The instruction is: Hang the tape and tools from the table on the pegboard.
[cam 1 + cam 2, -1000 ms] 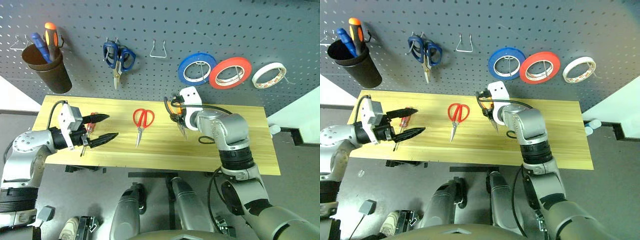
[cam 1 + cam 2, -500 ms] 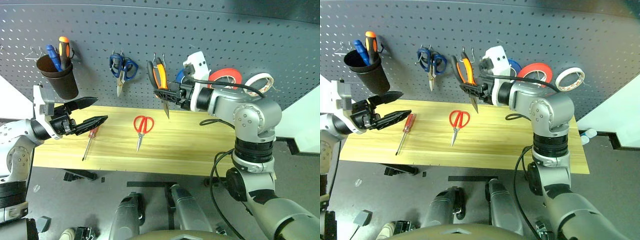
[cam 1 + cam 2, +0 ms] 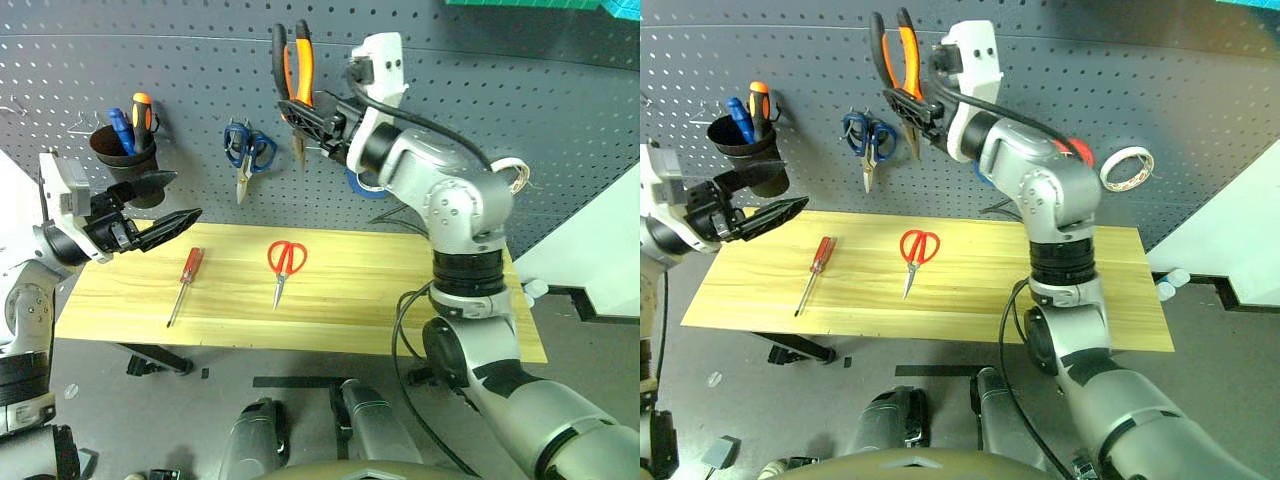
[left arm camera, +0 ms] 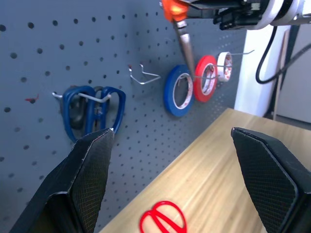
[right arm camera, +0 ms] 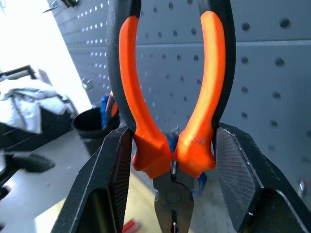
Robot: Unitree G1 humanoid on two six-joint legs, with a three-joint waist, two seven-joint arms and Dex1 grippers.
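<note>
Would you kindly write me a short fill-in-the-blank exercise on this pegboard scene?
1. The right gripper holds the ____ by their orange-and-black handles.
2. The red-handled scissors lie on the ____.
3. The left gripper is ____ and holds nothing.
4. On the table, the red-handled screwdriver lies beside the ____.

Missing words: pliers; table; open; scissors
</note>
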